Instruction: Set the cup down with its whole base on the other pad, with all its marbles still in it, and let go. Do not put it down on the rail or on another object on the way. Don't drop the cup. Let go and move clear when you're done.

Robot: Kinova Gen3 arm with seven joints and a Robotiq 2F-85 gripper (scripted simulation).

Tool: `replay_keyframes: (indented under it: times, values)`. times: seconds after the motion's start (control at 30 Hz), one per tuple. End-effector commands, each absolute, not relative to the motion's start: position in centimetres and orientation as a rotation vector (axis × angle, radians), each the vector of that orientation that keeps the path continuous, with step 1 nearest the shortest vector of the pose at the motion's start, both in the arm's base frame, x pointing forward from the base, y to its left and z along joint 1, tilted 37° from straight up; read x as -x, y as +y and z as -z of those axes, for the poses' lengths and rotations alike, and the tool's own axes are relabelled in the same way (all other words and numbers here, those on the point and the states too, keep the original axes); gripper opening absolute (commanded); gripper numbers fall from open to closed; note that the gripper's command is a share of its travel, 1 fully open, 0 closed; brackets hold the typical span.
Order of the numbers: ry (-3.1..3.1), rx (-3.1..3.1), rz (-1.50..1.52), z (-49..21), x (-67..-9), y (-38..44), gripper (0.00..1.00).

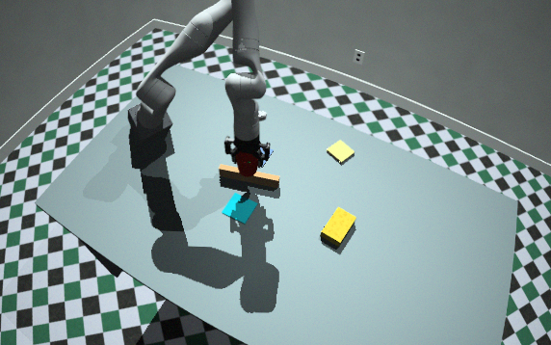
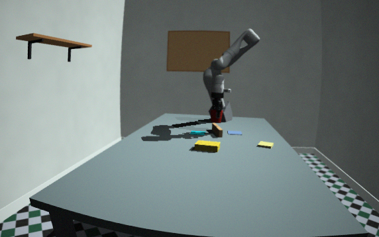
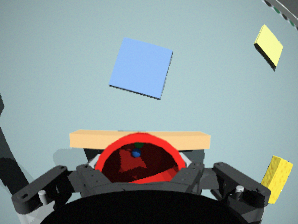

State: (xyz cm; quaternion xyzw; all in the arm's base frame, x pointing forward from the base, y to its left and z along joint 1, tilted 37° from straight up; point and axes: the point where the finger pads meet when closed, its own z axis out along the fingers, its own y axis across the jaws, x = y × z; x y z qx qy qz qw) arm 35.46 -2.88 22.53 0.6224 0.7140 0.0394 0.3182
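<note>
Bare test room, lab-like: grey walls, checkered floor [image 1: 58, 270], one big bench [image 2: 199, 185]. Wooden shelf [image 2: 53, 40] and corkboard [image 2: 195, 49] on the walls behind the bench.

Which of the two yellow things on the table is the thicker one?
The bright yellow sponge-like block, nearer the table's front edge in the top view. It stands visibly tall with clear side faces, while the pale yellow square farther back lies nearly flat.

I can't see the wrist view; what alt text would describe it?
The tool grips a red cup, seen from above, just over a wooden rail. Beyond the rail, a light blue pad lies on the grey table, with two yellow things at the right edge.
</note>
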Motion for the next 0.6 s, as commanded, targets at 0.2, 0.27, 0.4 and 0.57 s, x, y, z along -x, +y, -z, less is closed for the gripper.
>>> replay_keyframes:
  times: [0.2,0.27,0.4,0.57]
  values:
    - [1.861,-1.673,-0.125,-23.8,-35.5,-6.1,0.82]
    - [1.861,-1.673,-0.125,-24.1,-35.5,-7.0,0.82]
    - [1.861,-1.673,-0.125,-24.8,-35.5,-8.6,0.82]
    - [1.861,-1.673,-0.125,-25.5,-35.5,-10.4,0.82]
